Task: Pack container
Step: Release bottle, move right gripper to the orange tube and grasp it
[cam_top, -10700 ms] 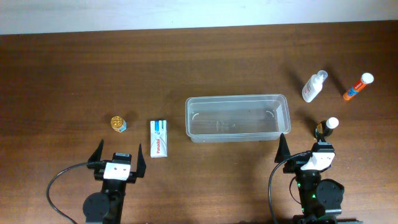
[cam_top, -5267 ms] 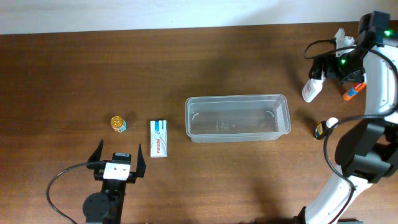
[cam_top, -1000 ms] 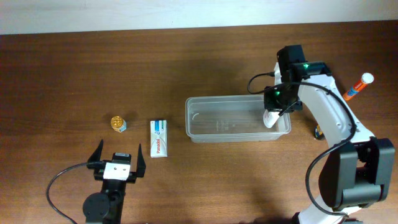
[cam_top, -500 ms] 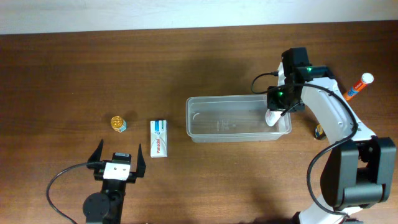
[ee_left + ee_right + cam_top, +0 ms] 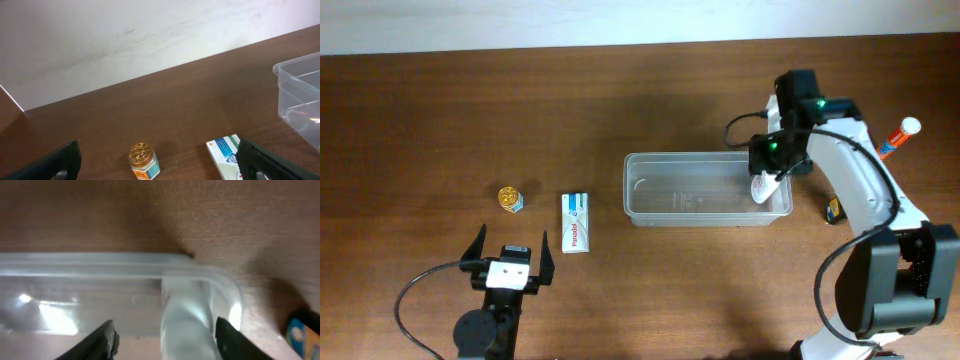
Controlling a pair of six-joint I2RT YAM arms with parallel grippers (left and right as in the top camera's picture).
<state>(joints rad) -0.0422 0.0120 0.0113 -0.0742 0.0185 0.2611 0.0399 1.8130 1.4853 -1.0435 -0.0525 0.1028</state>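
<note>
The container, a clear rectangular tub, lies right of the table's middle. A white bottle leans in its right end. My right gripper hangs over that end; in the right wrist view its jaws stand apart around the bottle, with a gap on the left side, just inside the container's rim. My left gripper rests open near the front left. Between its fingers the left wrist view shows a gold-capped jar and a white box on the table ahead.
The jar and the box lie left of the container. An orange tube is at the far right. A small dark bottle stands by the container's right end, partly behind my right arm.
The right gripper's jaws have spread apart from the white bottle, leaving it in the container's right end. The container has slid slightly to the right. The left arm is still.
</note>
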